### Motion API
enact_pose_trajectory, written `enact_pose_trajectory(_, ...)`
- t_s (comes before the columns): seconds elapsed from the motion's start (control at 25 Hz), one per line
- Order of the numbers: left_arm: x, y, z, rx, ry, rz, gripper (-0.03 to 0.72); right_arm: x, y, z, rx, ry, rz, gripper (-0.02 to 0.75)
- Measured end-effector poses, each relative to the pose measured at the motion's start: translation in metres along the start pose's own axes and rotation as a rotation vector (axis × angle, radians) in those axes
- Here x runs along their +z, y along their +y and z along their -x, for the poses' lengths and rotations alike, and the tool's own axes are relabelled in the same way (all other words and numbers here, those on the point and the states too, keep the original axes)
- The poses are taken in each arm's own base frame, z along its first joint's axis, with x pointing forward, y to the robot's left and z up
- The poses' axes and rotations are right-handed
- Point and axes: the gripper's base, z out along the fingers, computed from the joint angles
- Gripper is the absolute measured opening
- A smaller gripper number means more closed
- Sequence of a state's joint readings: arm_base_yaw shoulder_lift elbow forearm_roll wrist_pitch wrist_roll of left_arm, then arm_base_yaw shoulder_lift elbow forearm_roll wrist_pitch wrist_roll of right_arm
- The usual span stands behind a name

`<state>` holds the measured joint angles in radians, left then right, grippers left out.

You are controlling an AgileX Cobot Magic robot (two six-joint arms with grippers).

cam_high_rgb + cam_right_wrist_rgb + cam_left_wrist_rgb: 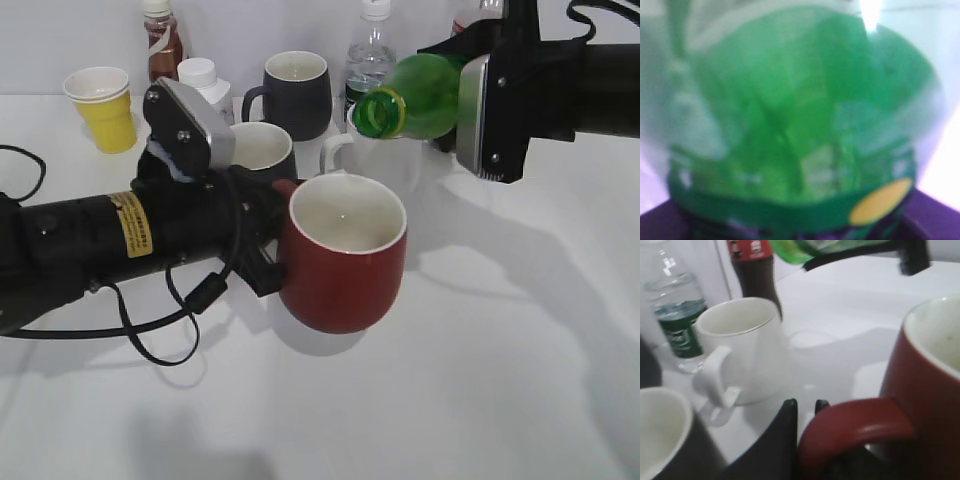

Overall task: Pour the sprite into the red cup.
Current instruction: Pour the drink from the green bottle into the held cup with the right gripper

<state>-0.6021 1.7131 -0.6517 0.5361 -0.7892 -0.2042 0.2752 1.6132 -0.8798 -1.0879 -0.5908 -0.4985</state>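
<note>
Sprite (425,97): upper right of the exterior frame, tipped nearly flat, open mouth pointing left, above and behind the far rim of the cup; no stream visible.
Red cup (343,252): centre of the frame, lifted off the table (480,390) and held upright, cream inside looks empty.
Left gripper (807,412): clamped on the cup's handle, as the wrist view shows at lower centre.
Right gripper (487,110): wrapped around the bottle's body; its wrist view is filled with blurred green plastic, so the bottle is grasped.
Step in hand: lining the mouth up over the cup, by my reading.
Doing it well: bring the mouth over the cup's middle before tipping further; keep the cup level; tilt slowly.
Risk: white mug (385,160) and black mug (297,93) sit just behind; spill could land there.
</note>
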Motion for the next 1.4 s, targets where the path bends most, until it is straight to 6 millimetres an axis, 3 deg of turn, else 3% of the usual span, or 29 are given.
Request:
enact_pose_trajectory(0.8,0.0010,-0.0055,0.0030,0.033,-0.025,-0.045,0.075,-0.0002,-0.0001,0.0000,-0.247,0.001,0.001,0.438)
enact_pose_trajectory(1.4,0.0012,-0.0078,-0.0012,0.064,0.016,-0.069,0.075,-0.0002,-0.0014,-0.0005,-0.298,0.009,-0.012,0.438)
